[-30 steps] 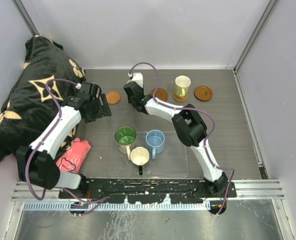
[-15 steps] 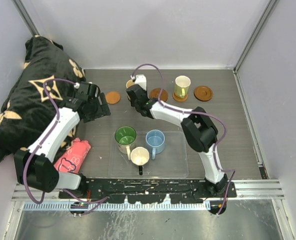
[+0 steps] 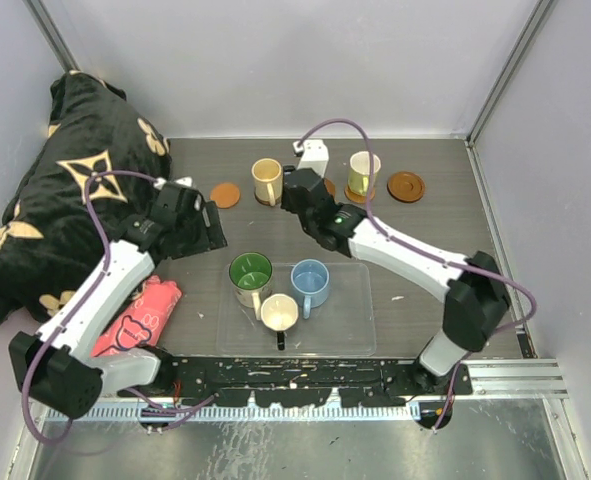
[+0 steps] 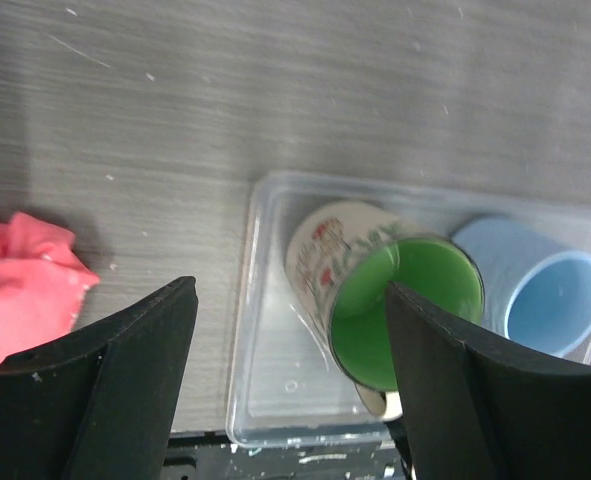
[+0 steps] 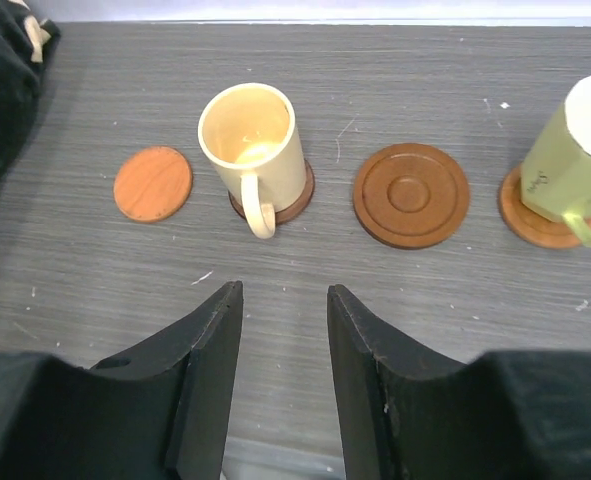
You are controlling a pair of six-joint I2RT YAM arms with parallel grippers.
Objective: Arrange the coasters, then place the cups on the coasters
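Note:
A yellow-tan cup (image 5: 250, 135) stands on a brown coaster (image 5: 297, 198), with a bare orange coaster (image 5: 153, 183) to its left and a bare ringed coaster (image 5: 411, 194) to its right. Farther right, a pale cup (image 3: 364, 172) sits on its own coaster, and another bare coaster (image 3: 406, 186) lies beyond it. My right gripper (image 5: 285, 292) is open and empty, above the table just right of the yellow-tan cup. Green-inside (image 3: 250, 272), light blue (image 3: 310, 281) and cream-white (image 3: 279, 312) cups stand in the clear tray (image 3: 350, 330). My left gripper (image 4: 290, 290) hangs open behind and left of the green-inside cup (image 4: 405, 305), off the tray's left end.
A black patterned cloth (image 3: 65, 190) is heaped at the left wall. A pink packet (image 3: 140, 310) lies near the left arm's base. Walls close in the back and both sides.
The right gripper has let go of the yellow-tan cup on its coaster and drawn back to the right. The left gripper has moved nearer, toward the tray.

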